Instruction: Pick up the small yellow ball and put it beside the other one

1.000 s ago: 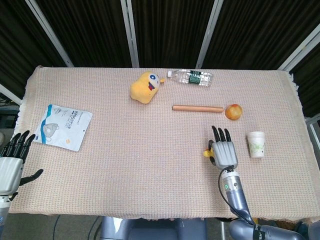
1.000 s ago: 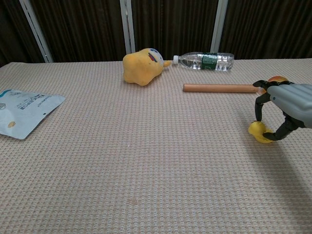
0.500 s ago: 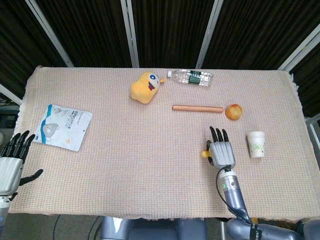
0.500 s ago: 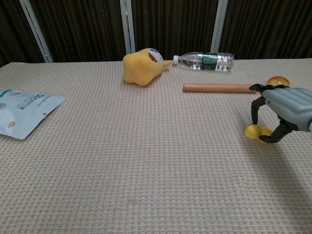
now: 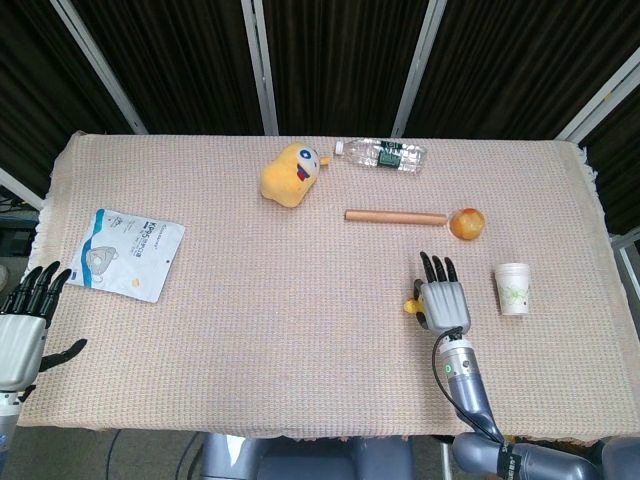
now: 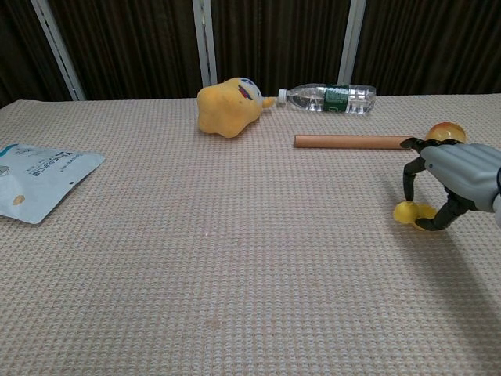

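Right hand (image 6: pixel 458 176) curls its fingers (image 6: pixel 409 178) around the small yellow ball (image 6: pixel 409 212) at the frame's right edge; firm contact seems unclear. Closing fully before lifting toward the orange ball (image 6: pixel 445 131) looks wise.

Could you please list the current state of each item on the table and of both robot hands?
Small yellow ball: resting on the table between the right robot hand's partly open fingers.
Orange-yellow ball: resting free beside the rod's end.
Brown rod: lying flat.
Water bottle: on its side, capped.
Yellow plush toy: lying down.
Paper cup: upright.
Mask packet: flat.
Left robot hand: open, empty.
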Robot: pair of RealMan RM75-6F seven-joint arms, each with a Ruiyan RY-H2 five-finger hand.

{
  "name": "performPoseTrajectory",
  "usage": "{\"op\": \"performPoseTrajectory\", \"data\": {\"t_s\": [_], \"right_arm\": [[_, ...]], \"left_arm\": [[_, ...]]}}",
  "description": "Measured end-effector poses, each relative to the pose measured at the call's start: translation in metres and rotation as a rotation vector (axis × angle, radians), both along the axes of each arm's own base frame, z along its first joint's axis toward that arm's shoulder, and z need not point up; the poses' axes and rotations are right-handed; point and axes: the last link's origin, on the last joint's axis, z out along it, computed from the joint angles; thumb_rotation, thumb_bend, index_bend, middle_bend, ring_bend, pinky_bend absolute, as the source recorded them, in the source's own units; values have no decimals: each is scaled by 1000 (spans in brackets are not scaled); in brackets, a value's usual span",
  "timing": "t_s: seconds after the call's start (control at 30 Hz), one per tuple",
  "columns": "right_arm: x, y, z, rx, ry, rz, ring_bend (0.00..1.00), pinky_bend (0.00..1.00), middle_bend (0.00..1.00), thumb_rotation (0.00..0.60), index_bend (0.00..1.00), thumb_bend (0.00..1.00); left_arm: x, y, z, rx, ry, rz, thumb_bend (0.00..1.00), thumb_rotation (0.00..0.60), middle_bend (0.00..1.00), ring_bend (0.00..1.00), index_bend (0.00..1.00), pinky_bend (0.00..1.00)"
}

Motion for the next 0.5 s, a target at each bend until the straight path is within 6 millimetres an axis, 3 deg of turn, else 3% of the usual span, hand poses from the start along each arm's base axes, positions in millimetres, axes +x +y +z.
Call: {"op": "performPoseTrajectory", "data": {"t_s": [0.5], "right_arm": [[-12, -2, 12, -15, 12, -14, 0, 0, 0, 600, 519, 218]], "left_arm": [[1, 0, 0, 0, 0, 2, 0, 600, 0, 0, 0, 180]]}}
